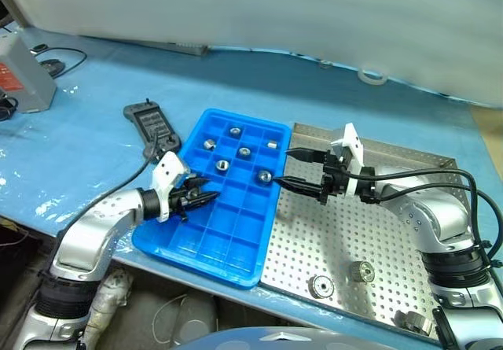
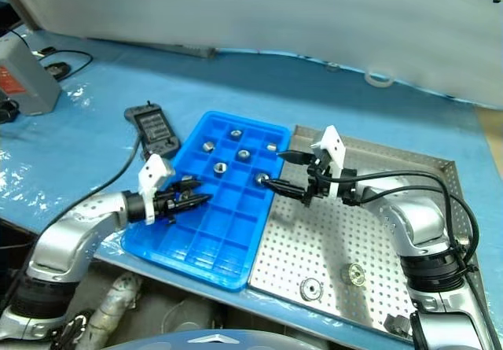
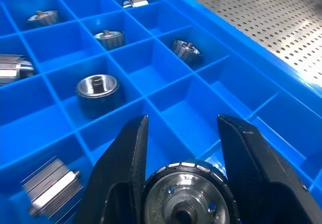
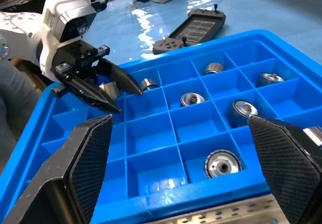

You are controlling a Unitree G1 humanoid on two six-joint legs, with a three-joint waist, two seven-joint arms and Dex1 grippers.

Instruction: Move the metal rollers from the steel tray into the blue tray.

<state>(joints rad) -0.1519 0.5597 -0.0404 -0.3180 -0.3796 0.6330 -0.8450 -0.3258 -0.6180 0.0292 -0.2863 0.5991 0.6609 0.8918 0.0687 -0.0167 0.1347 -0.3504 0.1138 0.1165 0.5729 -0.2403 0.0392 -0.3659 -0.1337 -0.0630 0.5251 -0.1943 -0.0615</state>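
1. The left end effector (image 1: 198, 198) is pinching a roller (image 3: 186, 196) between its two black fingers (image 3: 121, 173). It hangs low over the near-left part of the blue tray (image 1: 228, 240), with empty compartments right under and ahead of its tips.
2. That is the relation the coming move turns on: an open cell lies straight below the held roller, so my guess is that the fingers only need to part for it to drop in. The roller sits with its flat face and dark centre hole turned toward the wrist, its axis running roughly along the fingers.
3. The right end effector (image 1: 302, 169) is spread wide and holds nothing. It reaches across the seam between the two trays, tips over the blue tray's right edge.
4. Several rollers (image 1: 244, 152) already lie in the far compartments of the blue tray, one per cell; one (image 1: 263, 177) sits just off the right end effector's lower finger.
5. Three rollers (image 1: 361, 271) are left on the steel tray (image 1: 393, 232), near its front rim. They lie much nearer the robot's body than the right end effector's tips, and the right arm is the nearer one.
6. The rollers are short, shiny, silver-grey, ring-like; some show a small stub or a ribbed side.
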